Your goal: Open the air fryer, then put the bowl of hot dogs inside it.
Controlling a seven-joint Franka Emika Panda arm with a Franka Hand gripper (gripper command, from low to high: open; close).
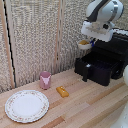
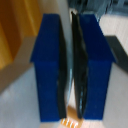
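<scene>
1. Bowl (image 1: 84,44) of hot dogs (image 1: 84,43) hangs in the air just under the hand (image 1: 88,41), above the air fryer (image 1: 102,62) and its pulled-out drawer.
2. Hand is closed on the bowl's rim – blue fingers (image 2: 50,65) nearly meet in the wrist view.
3. Handle (image 1: 86,73) juts from the drawer front, over the bench (image 1: 85,102).

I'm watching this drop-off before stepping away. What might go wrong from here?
1. The bowl hangs from the gripper by its thin rim; it could slip or tip, spilling the hot dogs.
2. It is high above the air fryer drawer, near the front edge; lowered off-line, it could catch the wall.
</scene>
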